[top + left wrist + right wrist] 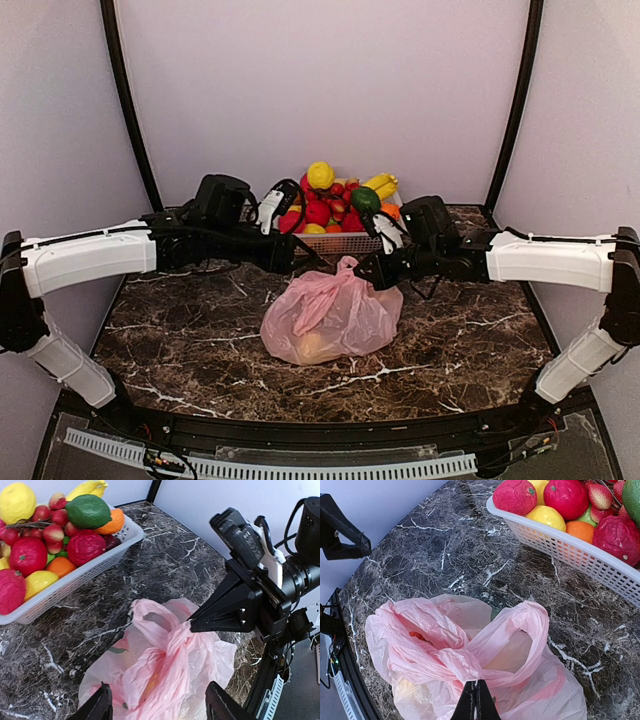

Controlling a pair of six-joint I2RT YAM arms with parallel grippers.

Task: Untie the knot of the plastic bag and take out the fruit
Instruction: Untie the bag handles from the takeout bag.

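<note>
The pink plastic bag (330,320) lies on the marble table in front of the basket. Its knot (465,662) is a twisted bunch at the top, with a handle loop (532,625) standing beside it. My right gripper (476,702) is shut on the pink film at the knot; it also shows in the top view (362,272) and in the left wrist view (194,625). My left gripper (160,707) is open, its jaws spread above the bag's near side, touching nothing; it also shows in the top view (308,262). Fruit in the bag shows only as yellow (312,346) and orange-red (417,636) patches through the film.
A white basket (345,243) heaped with toy fruit stands right behind the bag, close to both grippers. Its wall also shows in the left wrist view (75,582) and the right wrist view (570,550). Dark marble table (180,320) lies around the bag.
</note>
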